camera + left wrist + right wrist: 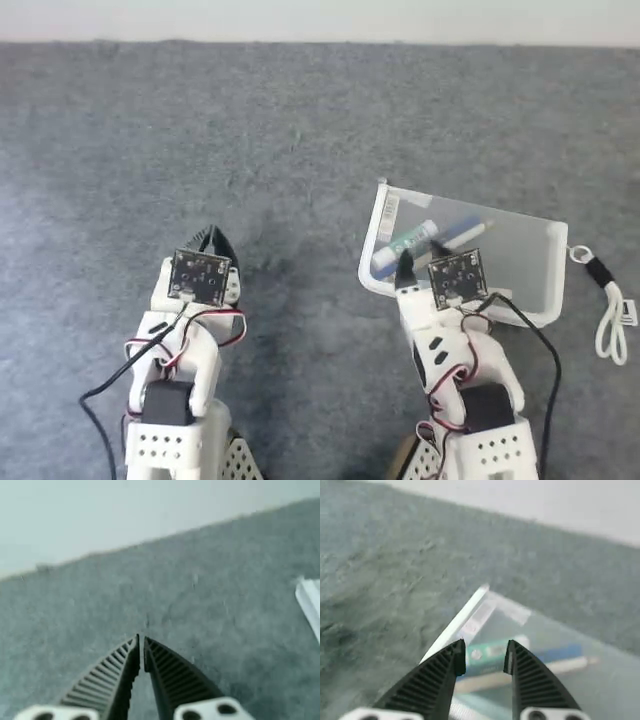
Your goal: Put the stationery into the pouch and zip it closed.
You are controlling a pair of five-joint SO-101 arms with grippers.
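Right end effector [484, 655] apart over pouch [520, 258], left end effector [141, 641] together, stationery [428, 238] label unreadable

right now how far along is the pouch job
Done: the stationery lies inside the pouch. In hand: right gripper, fingers open, sits over the pouch's edge; left gripper is shut above the carpet. Left: zipping, which I cannot confirm.

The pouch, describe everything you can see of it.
The pouch is a clear, plastic-looking rectangle with a white strip along one end, lying flat on the grey carpet. Inside lie a green-and-white tube, a blue pen and a pale stick. A white cord lies by its other end. The right gripper hangs open above the tube and pen.
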